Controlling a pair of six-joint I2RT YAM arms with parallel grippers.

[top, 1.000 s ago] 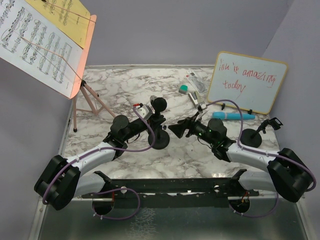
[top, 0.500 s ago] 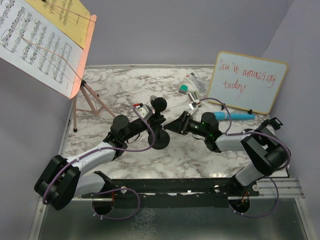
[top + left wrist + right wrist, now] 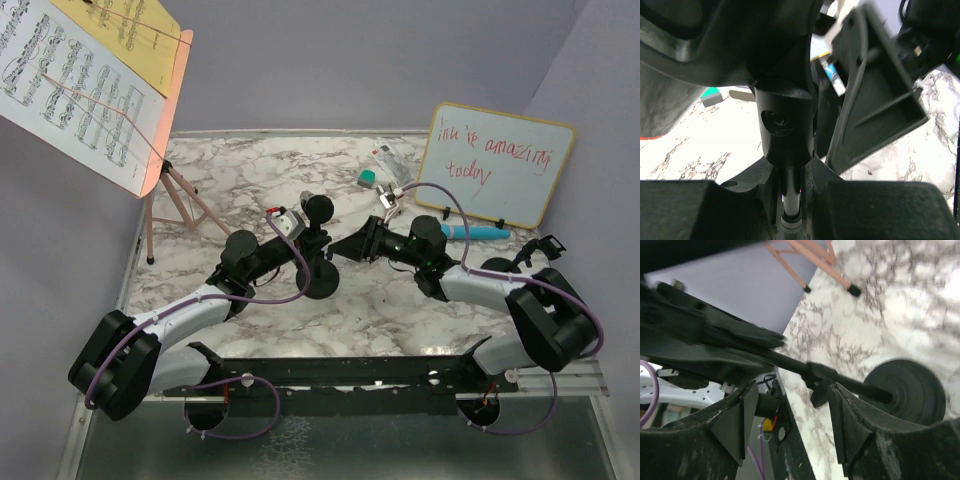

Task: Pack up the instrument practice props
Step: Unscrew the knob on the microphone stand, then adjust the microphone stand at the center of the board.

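A black mic pole stands on its round base mid-table, with the black microphone on top. My left gripper is shut on the pole's shaft, just under the black holder. My right gripper is open just right of the pole. In the right wrist view the pole and base lie just beyond the open fingertips. The blue microphone lies behind my right arm. The pink music rack holds sheet music at far left.
The second mic pole stands at right, its base partly hidden by my right arm. The whiteboard leans at the back right. A green eraser and a small stapler lie behind the grippers. Pink tripod legs stand left.
My right arm has swung in and its open gripper has moved left, closer to the held pole. The left arm and the pole have not moved.
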